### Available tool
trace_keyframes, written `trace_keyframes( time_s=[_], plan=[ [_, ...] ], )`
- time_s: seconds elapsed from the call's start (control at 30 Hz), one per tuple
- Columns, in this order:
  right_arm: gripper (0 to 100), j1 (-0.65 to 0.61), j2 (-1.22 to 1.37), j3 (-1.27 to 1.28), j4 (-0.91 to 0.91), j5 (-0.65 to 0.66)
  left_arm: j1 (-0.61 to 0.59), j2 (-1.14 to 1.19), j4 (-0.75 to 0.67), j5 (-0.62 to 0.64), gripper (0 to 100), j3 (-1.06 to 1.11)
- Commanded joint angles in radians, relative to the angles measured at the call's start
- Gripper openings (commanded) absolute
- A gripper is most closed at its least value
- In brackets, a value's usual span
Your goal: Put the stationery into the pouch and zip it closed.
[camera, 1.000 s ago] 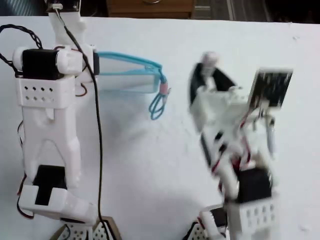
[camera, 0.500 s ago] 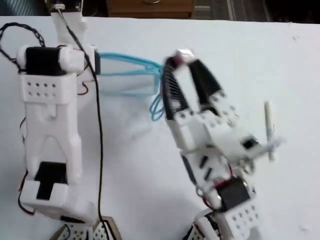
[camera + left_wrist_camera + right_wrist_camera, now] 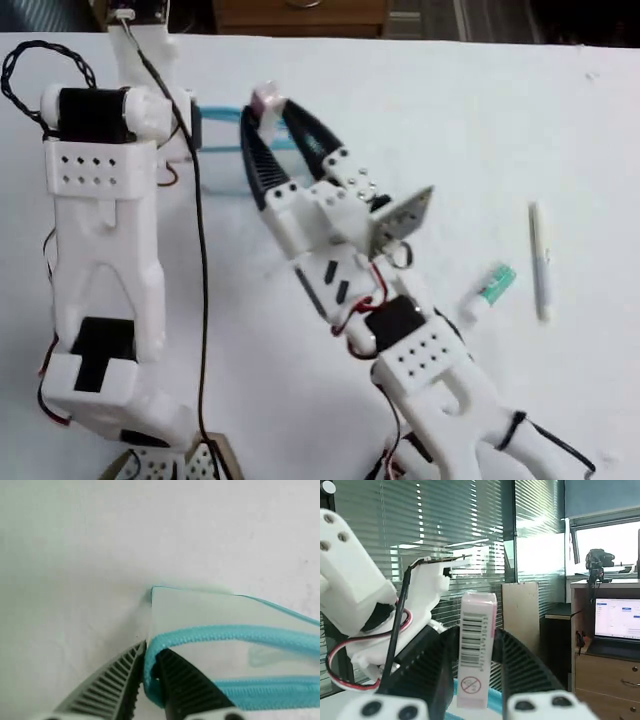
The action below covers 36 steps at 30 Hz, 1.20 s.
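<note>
1. Clear plastic pouch with turquoise zip edging [image 3: 220,612]: standing open on the white table [image 3: 450,90], one end corner caught in the left jaws, the rest stretching away from them.
2. Two turquoise zip bands [image 3: 250,636]: leading off from the left jaws, apart from each other along the pouch, with clear film between.
3. Left jaws: pressed together on the turquoise edge at the pouch's end, one jaw ribbed grey, the other black.
4. Small pink-and-white block with a barcode label [image 3: 476,652]: upright between the right jaws, pinched near their tips, its pink top standing proud of them.
5. Right jaws: clamped on that block, over the pouch as seen from the high view and just beside the white left arm [image 3: 100,230]; height above the pouch not clear.
6. Small green-and-white capped item [image 3: 492,286]: lying on the table well behind the right jaws, beside the white right arm [image 3: 425,352].
7. Slim white pen [image 3: 540,262]: on the table just past the green-and-white item, not touching it, well apart from the right jaws.
8. Black cable [image 3: 197,260]: trailing down alongside the left arm, passing close by the left jaws in the high view.
9. Beyond the right jaws, in the right wrist view: window blinds [image 3: 450,525] and a lit laptop [image 3: 617,625] on a wooden desk.
</note>
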Motion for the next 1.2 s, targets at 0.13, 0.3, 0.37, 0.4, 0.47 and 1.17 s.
trace_keyframes(
  time_s=[0.13,0.3,0.37,0.4,0.47,1.17],
  plan=[
    [1.7,-0.013,0.111,-0.052,-0.104,0.044,0.005,0.007,-0.011,0.009,2,-0.011],
    [1.7,-0.013,0.199,-0.049,-0.168,0.114,0.005,0.007,-0.011,0.009,2,-0.011],
    [1.7,-0.013,0.239,-0.048,-0.185,0.144,0.005,0.007,-0.011,0.009,2,-0.011],
    [1.7,-0.013,0.259,-0.048,-0.196,0.155,0.005,0.007,-0.011,0.009,2,-0.011],
    [1.7,-0.013,0.292,-0.048,-0.229,0.160,0.005,0.007,-0.011,0.009,2,-0.011],
    [1.7,0.010,0.367,-0.155,-0.245,0.210,0.005,0.005,-0.011,0.009,2,-0.011]
  ],
)
